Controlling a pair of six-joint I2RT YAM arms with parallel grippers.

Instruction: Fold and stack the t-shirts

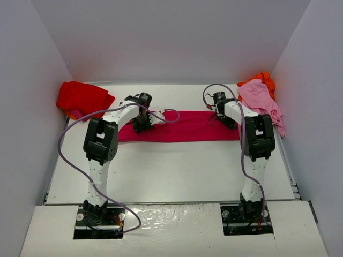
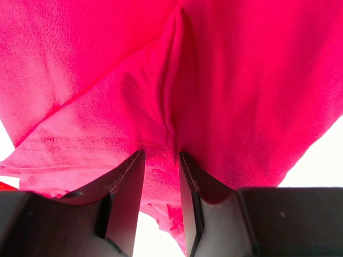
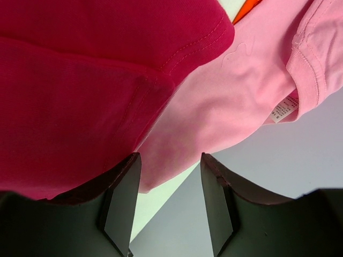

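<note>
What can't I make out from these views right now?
Top view: orange t-shirt mostly buried under the pink t-shirt.
Top view: both ends of the crimson t-shirt covered by the arms.
Left wrist view: whether the left gripper actually pinches the crimson t-shirt; fabric fills the frame.

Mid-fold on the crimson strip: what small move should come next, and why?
Probably slide the right gripper sideways onto the hem of the crimson shirt. Its fingers stand open with the crimson cloth beside them, not between, while the left gripper is partly open over a fold at the other end.
</note>
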